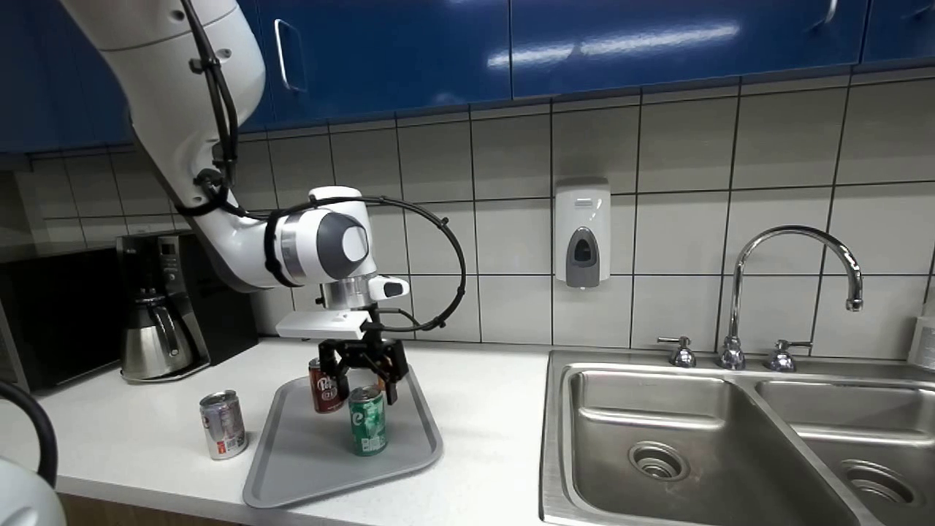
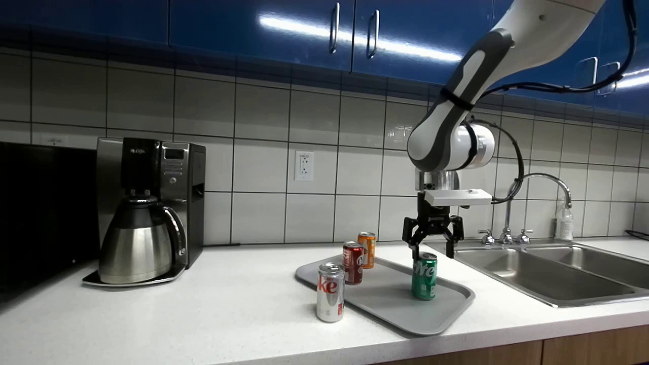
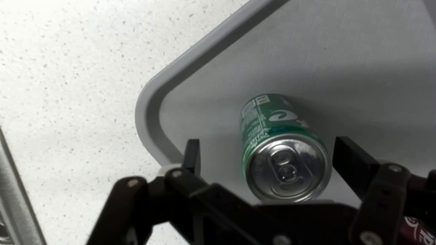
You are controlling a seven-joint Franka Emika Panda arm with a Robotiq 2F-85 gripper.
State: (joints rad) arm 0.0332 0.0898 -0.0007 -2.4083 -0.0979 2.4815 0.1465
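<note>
From my end I'm seeing a steel sink (image 1: 730,475), tiled wall (image 1: 515,237) behind it, shiny blue cabinets (image 1: 409,58) above it, white counter (image 1: 493,431) beside it.

can barely see the orange can (image 1: 380,383) behind the claw (image 1: 367,394), left of centre in an exterior view; catch only slivers of the dark red can (image 3: 418,233) and sink (image 3: 15,204), cut off at the wrist view's lower corners.

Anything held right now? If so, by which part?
Nothing held. The gripper is open; the green can stands upright on the tray, ungripped.
</note>
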